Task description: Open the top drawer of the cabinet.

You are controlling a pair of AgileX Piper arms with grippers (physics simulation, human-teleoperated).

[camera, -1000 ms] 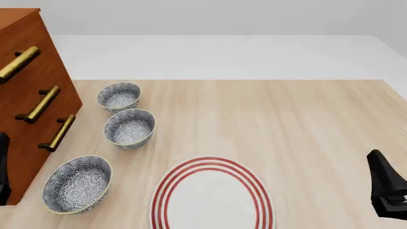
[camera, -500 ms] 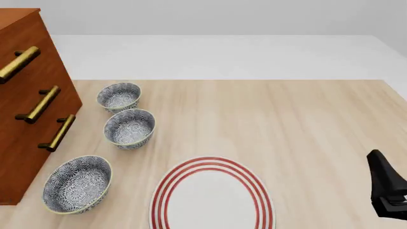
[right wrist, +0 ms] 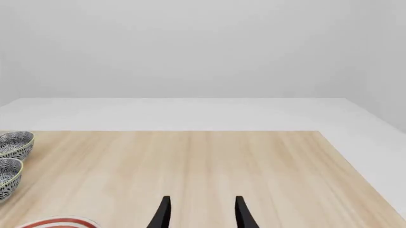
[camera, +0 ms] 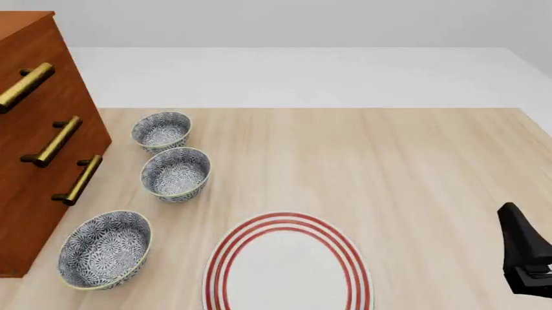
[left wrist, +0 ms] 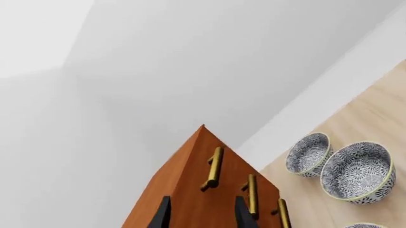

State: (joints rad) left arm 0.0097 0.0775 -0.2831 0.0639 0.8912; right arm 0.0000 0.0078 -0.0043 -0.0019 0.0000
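Left wrist view: the left gripper (left wrist: 200,213) has its fingers spread with nothing between them, apparently just short of the cabinet (camera: 35,129) front, below the top drawer (left wrist: 190,180) handle (left wrist: 212,168). Cabinet stands far left, partly cropped. Right gripper (right wrist: 200,213) gapes empty over the table (camera: 388,168).

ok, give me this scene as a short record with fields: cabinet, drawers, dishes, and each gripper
cabinet: table's left edge, front view
top drawer: looks shut, handle untouched
bowls: three patterned, in a row beside the cabinet
plate: red-ringed, near edge
left gripper: jaws open, aimed at the cabinet front
right gripper: jaws open, over bare table
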